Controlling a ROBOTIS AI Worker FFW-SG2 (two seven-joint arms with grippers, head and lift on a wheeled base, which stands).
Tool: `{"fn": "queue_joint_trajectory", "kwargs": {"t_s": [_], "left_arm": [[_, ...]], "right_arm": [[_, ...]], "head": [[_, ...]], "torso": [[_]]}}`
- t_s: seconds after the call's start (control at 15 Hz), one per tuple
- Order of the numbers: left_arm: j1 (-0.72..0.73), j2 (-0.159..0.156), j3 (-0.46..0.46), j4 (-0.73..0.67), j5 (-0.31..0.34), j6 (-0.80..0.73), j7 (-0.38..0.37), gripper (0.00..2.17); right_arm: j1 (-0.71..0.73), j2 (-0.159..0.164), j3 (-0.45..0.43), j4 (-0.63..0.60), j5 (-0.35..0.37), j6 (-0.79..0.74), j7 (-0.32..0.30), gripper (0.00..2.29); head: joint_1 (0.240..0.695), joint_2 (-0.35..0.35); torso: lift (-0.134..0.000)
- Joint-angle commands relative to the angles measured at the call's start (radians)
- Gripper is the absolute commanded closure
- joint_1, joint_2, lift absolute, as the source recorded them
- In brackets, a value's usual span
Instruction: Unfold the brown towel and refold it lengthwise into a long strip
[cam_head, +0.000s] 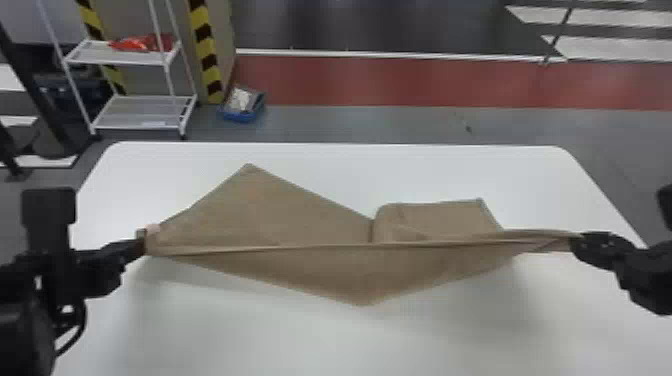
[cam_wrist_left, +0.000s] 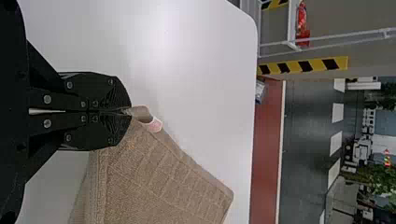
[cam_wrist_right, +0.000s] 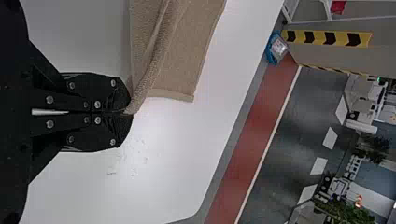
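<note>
Over the round-cornered white table (cam_head: 345, 345), I had the brown cloth towel (cam_head: 280, 210) pulled out sideways between my two black claws, one long edge running nearly straight from side to side. My left gripper (cam_head: 141, 243) was closed on one end, right beside a small pink-and-white tag (cam_head: 152, 229); in the left wrist view, the flat fingers of the left gripper (cam_wrist_left: 130, 112) met with the cloth pinched at their tips. My right gripper (cam_head: 575, 242) was clamped on the opposite end, and in the right wrist view a narrow, gathered bit of towel ran into its pressed-together tips. Beyond the taut edge, one broad corner pointed away from me on the left, and a squarer flap spread on the right. On my side the towel dipped to a blunt point near the middle; whether that point touched the table, I couldn't tell.
</note>
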Motion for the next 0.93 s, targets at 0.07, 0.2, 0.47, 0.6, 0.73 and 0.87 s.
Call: {"fn": "queue_joint_trajectory", "kwargs": {"t_s": [0.07,0.2,0.47,0.6,0.73,0.87], "left_arm": [[0.158,-0.009,0.021,-0.151,0.048,0.044,0.024,2.15],[0.214,-0.017,0.012,-0.212,0.069,0.059,0.027,2.15],[0.277,-0.022,-0.06,-0.278,0.065,0.157,0.027,2.15],[0.293,-0.02,-0.08,-0.258,0.05,0.111,0.043,1.52],[0.299,-0.015,-0.056,-0.254,0.051,0.056,0.043,0.0],[0.297,-0.015,-0.01,-0.258,0.056,0.022,0.055,0.0]], "right_arm": [[0.098,0.001,-0.027,-0.033,-0.001,-0.078,0.012,1.41],[0.13,0.001,-0.03,-0.047,-0.006,-0.109,0.015,1.41],[0.133,0.007,-0.053,-0.062,-0.027,-0.109,0.038,1.42],[0.144,0.007,-0.052,-0.055,-0.027,-0.115,0.041,1.41],[0.147,0.007,-0.052,-0.05,-0.027,-0.121,0.042,1.42],[0.147,0.007,-0.058,-0.052,-0.029,-0.121,0.041,1.41]], "head": [[0.695,-0.048],[0.695,-0.051],[0.695,-0.085],[0.695,-0.112],[0.695,-0.127],[0.695,-0.119]], "torso": [[-0.123],[-0.123],[-0.123],[-0.123],[-0.123],[-0.123]]}}
